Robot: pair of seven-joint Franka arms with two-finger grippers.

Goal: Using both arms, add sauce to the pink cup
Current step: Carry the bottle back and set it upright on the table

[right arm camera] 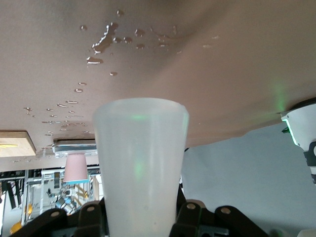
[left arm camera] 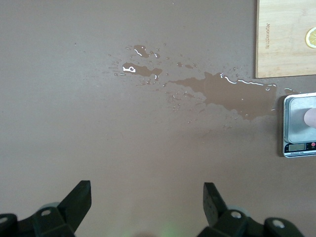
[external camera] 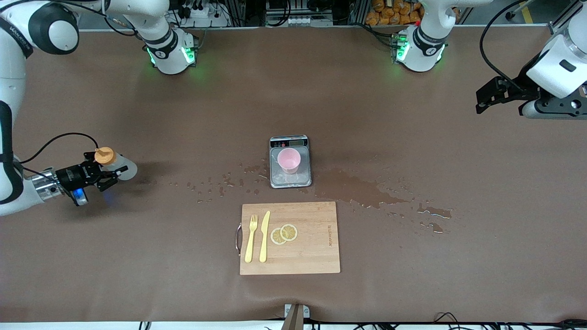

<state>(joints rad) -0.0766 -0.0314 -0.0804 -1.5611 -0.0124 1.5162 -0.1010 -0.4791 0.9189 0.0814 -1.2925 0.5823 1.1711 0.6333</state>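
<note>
Wet table around the scale; cutting board flanks its nearer side.

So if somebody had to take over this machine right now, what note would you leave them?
Right gripper: shut on the sauce bottle, at the right arm's end of the table.
Left gripper: open, holding nothing, waiting over the left arm's end.
Pink cup: upright on the scale mid-table, wet puddles beside it.
Done: bottle picked up.
Left: carry the bottle to the cup and squeeze sauce in; whether the cup holds any yet can't be seen.
</note>
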